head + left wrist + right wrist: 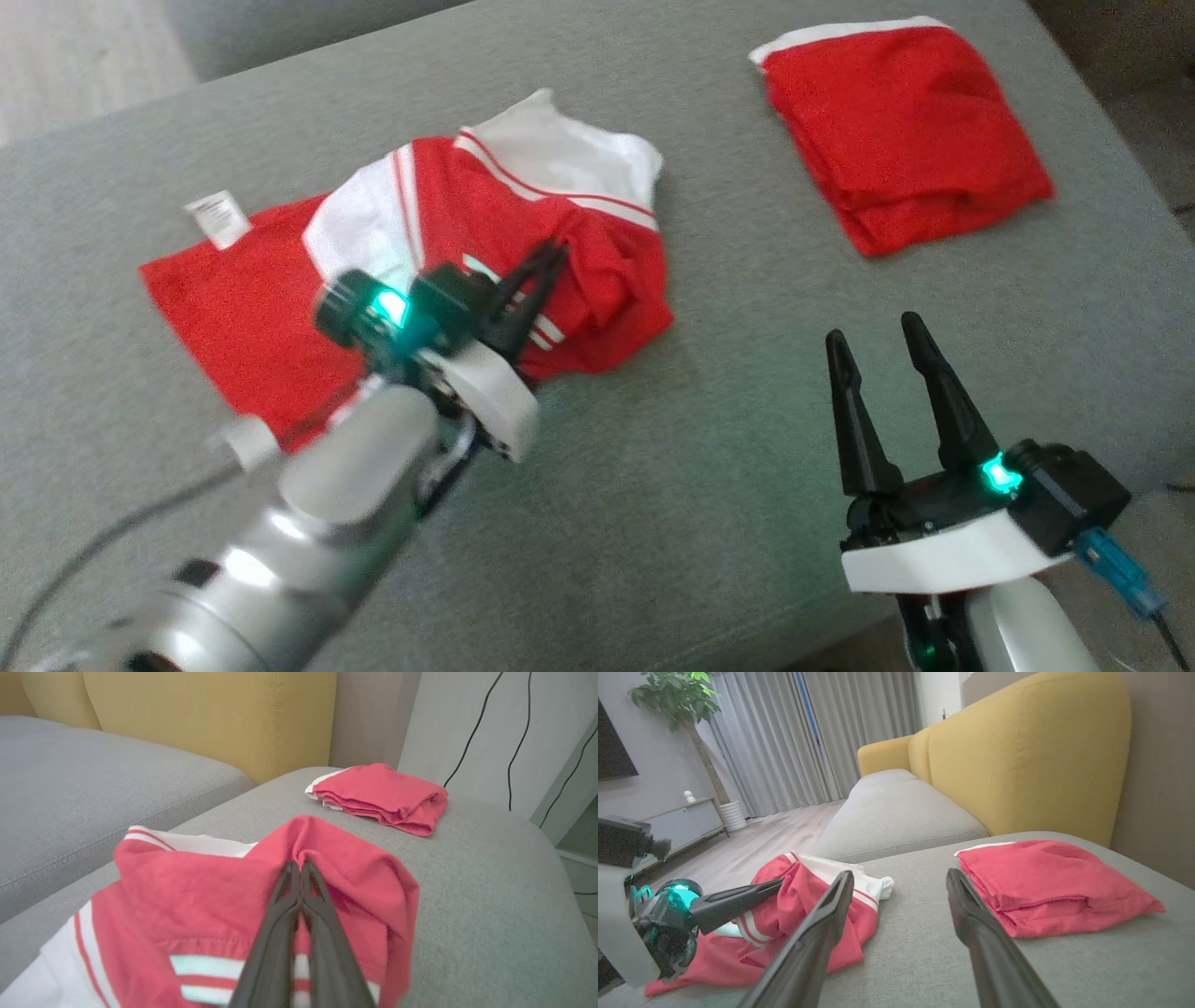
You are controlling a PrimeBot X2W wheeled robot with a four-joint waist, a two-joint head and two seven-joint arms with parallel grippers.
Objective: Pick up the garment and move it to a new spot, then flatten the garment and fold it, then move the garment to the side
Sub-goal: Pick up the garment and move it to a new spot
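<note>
The garment (448, 215), red with white panels and stripes, lies crumpled on the left half of the grey cushion (709, 420), about midway between its near and far edges, with a white label (217, 219) showing at its left end. The left gripper (551, 254) reaches in from the near left corner, its jaws closed tight on a fold of red cloth on the garment's right side; in the left wrist view the cloth rises to a peak at the fingertips (290, 870), while the rest of the garment rests on the cushion. The right gripper (873, 329) is over the near right part of the cushion, apart from the garment, jaws spread wide and holding nothing. A folded red cloth (901, 131) sits near the far right corner, well apart from the garment. A yellow sofa back (1017, 756) rises beyond the far edge.
</note>
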